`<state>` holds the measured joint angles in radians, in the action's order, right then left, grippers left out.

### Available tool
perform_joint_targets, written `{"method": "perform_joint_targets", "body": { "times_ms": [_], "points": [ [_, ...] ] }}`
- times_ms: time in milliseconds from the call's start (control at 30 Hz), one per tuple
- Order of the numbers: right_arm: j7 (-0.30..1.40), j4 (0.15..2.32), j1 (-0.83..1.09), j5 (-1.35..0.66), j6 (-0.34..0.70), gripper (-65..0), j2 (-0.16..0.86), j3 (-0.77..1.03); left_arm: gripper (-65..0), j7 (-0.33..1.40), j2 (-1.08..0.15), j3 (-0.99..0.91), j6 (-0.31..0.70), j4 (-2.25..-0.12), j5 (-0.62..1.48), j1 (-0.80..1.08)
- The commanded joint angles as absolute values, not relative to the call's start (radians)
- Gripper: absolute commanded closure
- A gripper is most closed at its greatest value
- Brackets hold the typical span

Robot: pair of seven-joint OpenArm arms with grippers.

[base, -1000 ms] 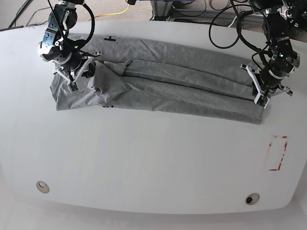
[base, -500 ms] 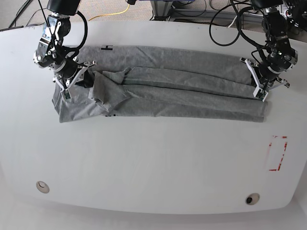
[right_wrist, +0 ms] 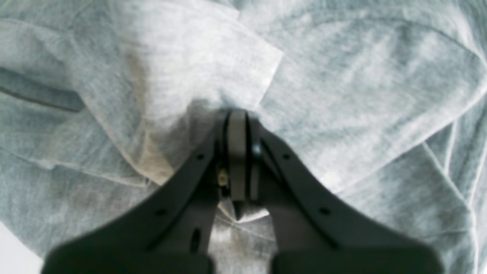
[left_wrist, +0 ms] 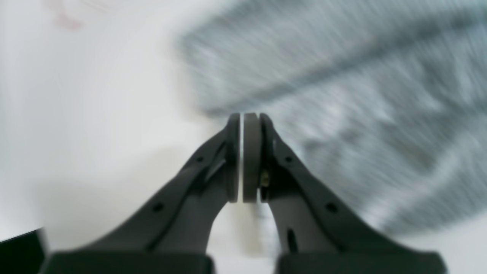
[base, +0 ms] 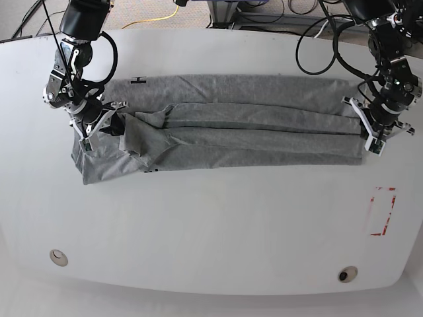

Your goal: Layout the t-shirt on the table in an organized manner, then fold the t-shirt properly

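1. In the left wrist view the t-shirt (left_wrist: 342, 114) is smeared by motion blur; no seam or hem can be made out.
2. The right hand (right_wrist: 237, 114) hides the cloth directly under its closed pads.
3. The black lettering (base: 138, 80) in the base view is too small to read.
4. The bench (base: 211, 224) is cut off at both side edges.

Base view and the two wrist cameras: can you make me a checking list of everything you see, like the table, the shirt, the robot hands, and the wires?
Surface: white table, red tape rectangle near one end, two round grommets along the front edge.
Job's things: grey t-shirt stretched long, creased lengthwise, bunched at one end.
Clutter: nothing seen.
Grippers: left gripper shut, empty, at the shirt's end; right gripper shut on the bunched cloth.
Cables: black cables loop behind both arms; a yellow cable beyond the table.
Surroundings: floor beyond the far edge.
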<state>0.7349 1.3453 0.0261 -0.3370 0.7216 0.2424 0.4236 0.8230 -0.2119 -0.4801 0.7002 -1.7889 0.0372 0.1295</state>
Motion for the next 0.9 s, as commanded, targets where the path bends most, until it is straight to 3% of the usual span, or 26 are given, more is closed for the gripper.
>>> {"method": "perform_joint_targets", "body": {
  "times_ms": [0, 67, 200, 367, 600, 867],
  "points": [
    [0.777, 1.346, 0.030, -0.280, 0.698, -1.3, 0.255, 0.426, -3.6, 0.816, -0.225, -0.521, 0.698, -1.807, 0.044, 0.094],
    [0.777, 1.346, 0.030, -0.280, 0.698, -1.3, 0.254, 0.426, -10.3, 0.816, -0.225, -0.547, 0.698, -1.805, 0.044, 0.074],
    [0.777, 1.345, 0.030, -0.280, 0.698, -1.3, 0.254, 0.426, -37.9, 0.866, -0.220, -0.605, 0.698, -1.794, 0.044, 0.018],
    [0.777, 1.345, 0.030, -0.280, 0.698, -1.3, 0.252, 0.426, -63.1, 0.964, -0.208, -0.680, 0.698, -1.758, 0.079, -0.047],
    [0.777, 1.345, 0.030, -0.280, 0.698, -1.3, 0.252, 0.426, -65.0, 1.059, -0.243, -0.743, 0.698, -1.612, 0.200, -0.107],
    [0.777, 1.345, 0.030, -0.280, 0.698, -1.3, 0.251, 0.426, -65.0, 1.059, -0.308, -0.648, 0.698, -1.362, 0.346, -0.113]
  ]
}}
